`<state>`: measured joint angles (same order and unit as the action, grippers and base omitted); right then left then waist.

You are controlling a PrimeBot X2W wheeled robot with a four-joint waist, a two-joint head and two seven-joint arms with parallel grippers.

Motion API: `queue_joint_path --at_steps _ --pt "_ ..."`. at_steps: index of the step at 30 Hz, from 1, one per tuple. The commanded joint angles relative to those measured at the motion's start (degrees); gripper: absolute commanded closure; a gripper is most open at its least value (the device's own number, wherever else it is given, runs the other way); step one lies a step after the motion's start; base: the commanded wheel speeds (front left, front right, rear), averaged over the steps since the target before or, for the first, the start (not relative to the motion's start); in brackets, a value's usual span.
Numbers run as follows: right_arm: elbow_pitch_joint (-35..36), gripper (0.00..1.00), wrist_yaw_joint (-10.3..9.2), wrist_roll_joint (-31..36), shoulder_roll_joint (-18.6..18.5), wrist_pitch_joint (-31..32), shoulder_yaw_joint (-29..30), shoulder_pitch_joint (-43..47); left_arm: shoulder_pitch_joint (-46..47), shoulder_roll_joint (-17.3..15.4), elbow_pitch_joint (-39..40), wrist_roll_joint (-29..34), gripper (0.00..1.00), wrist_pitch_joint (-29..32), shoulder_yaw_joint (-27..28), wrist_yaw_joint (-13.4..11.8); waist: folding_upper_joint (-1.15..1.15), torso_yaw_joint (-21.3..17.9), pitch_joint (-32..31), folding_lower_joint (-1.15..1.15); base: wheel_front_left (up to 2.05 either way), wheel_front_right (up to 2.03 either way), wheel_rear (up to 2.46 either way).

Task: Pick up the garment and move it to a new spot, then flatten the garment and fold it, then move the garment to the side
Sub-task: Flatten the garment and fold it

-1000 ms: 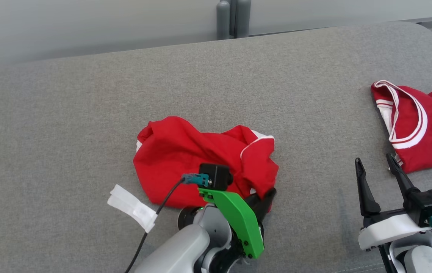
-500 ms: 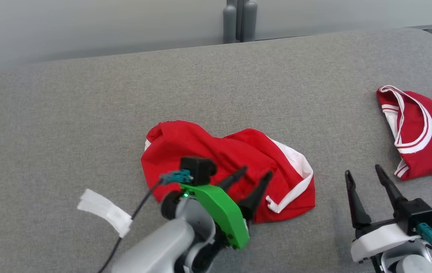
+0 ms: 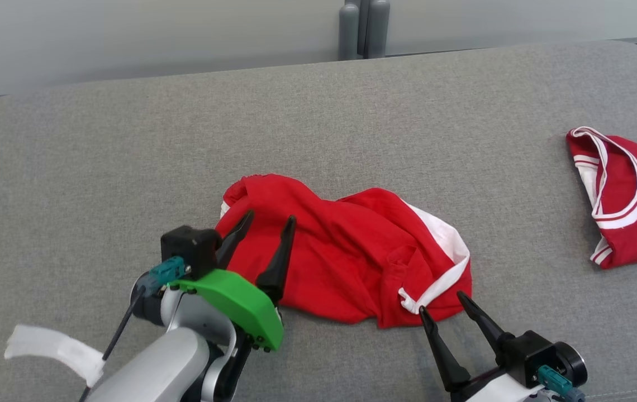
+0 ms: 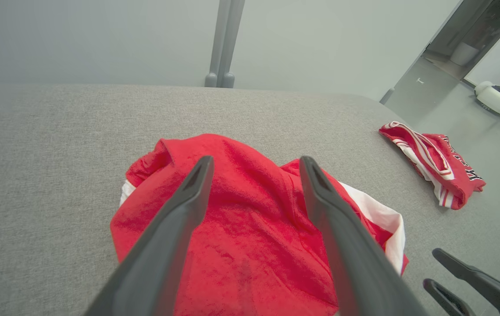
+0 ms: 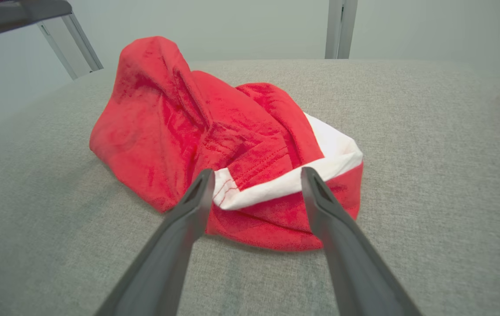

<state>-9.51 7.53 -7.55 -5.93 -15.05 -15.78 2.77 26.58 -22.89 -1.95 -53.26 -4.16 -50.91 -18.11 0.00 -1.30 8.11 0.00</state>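
— "Since a second ago the left gripper (image 3: 271,216) has let go of the garment (image 3: 341,251); it pinched the near edge then, and now its fingers (image 4: 180,219) stand spread over the garment's left end."
— "And the cloth?"
— "Looser than before, white hem (image 3: 447,245) showing at its right; it lies crumpled on the grey cushion (image 3: 128,167), a second red jersey (image 3: 626,223) well apart to its right."
— "The other claw?"
— "The right gripper (image 3: 440,302) has come up to the garment's near right corner; fingers wide apart, tips either side of the white hem, holding nothing; whether they touch I cannot tell."
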Motion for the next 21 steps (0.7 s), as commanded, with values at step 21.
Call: queue_joint_path --at_steps 21 --pt "2.70 0.00 -0.05 -11.82 1.10 10.15 2.86 3.16 -21.45 -8.50 7.98 3.05 0.00 -10.94 10.16 -8.95 0.00 6.98 -0.47 0.00 0.00 0.00 0.00"
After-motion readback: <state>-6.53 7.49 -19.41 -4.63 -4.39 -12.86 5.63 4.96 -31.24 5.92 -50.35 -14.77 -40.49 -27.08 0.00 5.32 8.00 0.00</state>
